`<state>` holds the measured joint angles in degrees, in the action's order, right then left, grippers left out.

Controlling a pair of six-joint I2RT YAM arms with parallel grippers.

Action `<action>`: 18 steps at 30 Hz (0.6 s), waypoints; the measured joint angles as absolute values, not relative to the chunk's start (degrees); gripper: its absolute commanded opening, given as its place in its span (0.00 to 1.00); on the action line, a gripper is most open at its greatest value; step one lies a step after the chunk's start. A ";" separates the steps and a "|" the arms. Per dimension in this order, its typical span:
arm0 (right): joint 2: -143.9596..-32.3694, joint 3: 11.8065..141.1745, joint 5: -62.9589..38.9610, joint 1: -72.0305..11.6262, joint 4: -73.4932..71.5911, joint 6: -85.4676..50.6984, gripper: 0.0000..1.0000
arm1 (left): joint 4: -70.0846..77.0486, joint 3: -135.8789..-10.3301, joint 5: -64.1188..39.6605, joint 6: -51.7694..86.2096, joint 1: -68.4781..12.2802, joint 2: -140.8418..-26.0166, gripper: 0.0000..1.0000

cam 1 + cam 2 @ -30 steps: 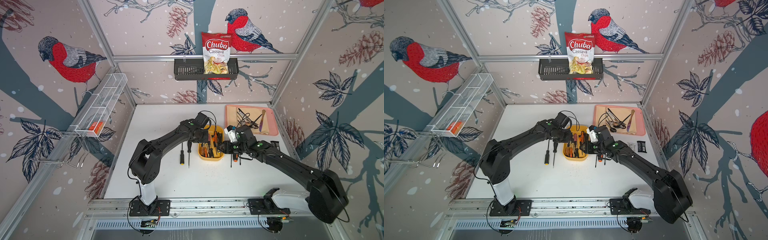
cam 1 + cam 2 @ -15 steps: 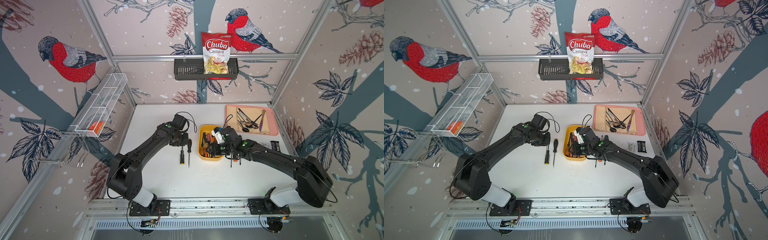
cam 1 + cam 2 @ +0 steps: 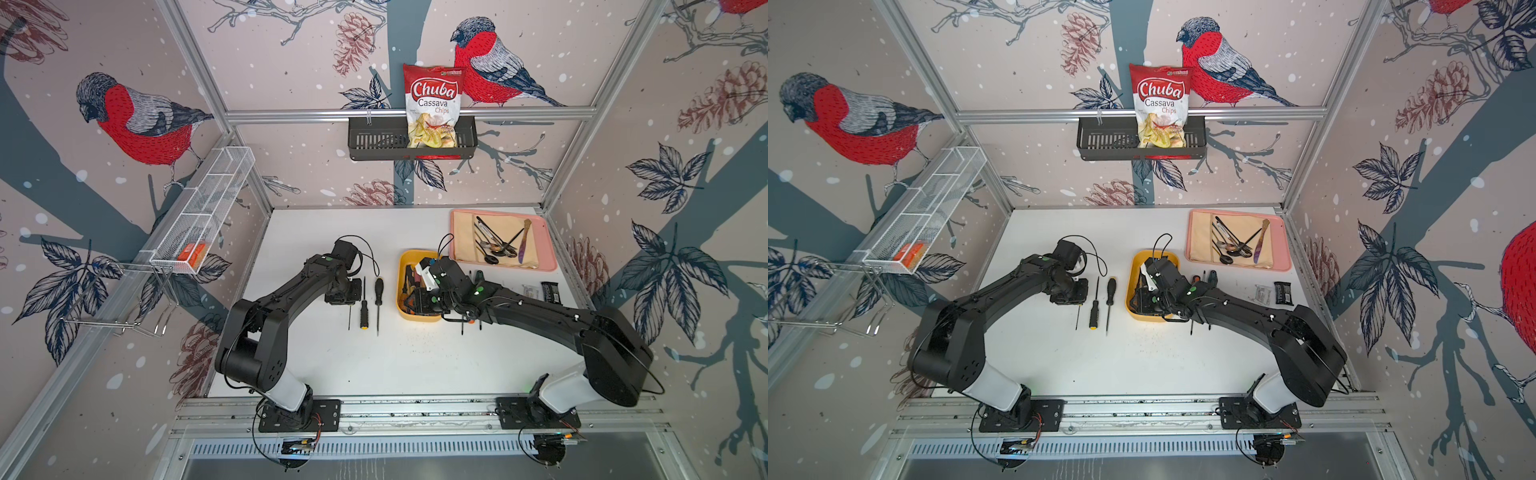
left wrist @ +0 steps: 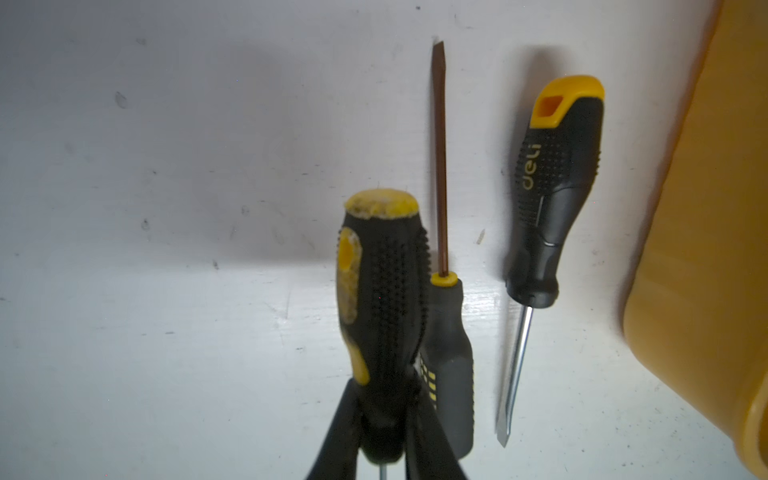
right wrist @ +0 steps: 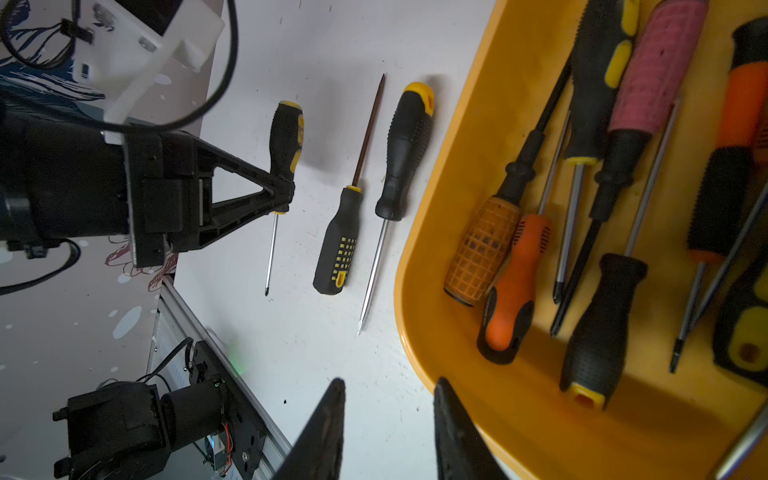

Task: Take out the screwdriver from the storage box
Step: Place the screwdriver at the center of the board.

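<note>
The yellow storage box (image 3: 401, 270) (image 3: 1130, 291) sits mid-table with several screwdrivers (image 5: 515, 291) lying in it. My left gripper (image 3: 343, 291) (image 4: 382, 395) is shut on a black-and-yellow screwdriver (image 4: 382, 299) (image 5: 286, 137), gripping the handle near the shaft. It holds the tool out of the box, left of it. That tool runs parallel to two screwdrivers (image 3: 364, 309) (image 3: 378, 291) lying on the table. My right gripper (image 3: 415, 301) (image 5: 390, 386) is open and holds nothing. It hangs over the box's near left corner, with one finger over the rim (image 5: 415, 291).
A pink tray (image 3: 544, 249) of cutlery lies at the back right. More screwdrivers (image 3: 1212, 275) lie right of the box under the right arm, and small packets (image 3: 550, 291) lie further right. On the walls hang a black basket (image 3: 374, 143) with a chips bag and a wire shelf (image 3: 199, 216).
The left arm has carried the screwdriver from over the box leftwards and toward the front, beside the two lying ones. The right gripper has moved left over the box.
</note>
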<state>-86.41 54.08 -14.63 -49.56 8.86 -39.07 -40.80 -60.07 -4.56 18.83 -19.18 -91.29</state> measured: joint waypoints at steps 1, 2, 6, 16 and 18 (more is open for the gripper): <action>-86.52 54.08 -14.37 -49.60 8.86 -39.09 0.37 | -40.32 -59.79 -4.91 18.59 -19.16 -91.83 0.11; -86.61 54.08 -14.33 -49.67 8.82 -39.09 0.37 | -39.88 -59.53 -5.21 18.52 -19.11 -92.33 0.11; -86.78 54.08 -13.98 -49.80 8.84 -39.16 0.37 | -38.30 -58.61 -6.28 18.50 -18.98 -94.00 0.11; -87.29 54.52 -13.52 -49.65 9.17 -39.11 0.37 | -34.68 -56.97 -7.51 19.29 -18.87 -96.18 0.18; -87.29 54.70 -13.52 -49.43 9.26 -39.07 0.37 | -34.57 -56.34 -7.53 19.35 -18.87 -96.33 0.21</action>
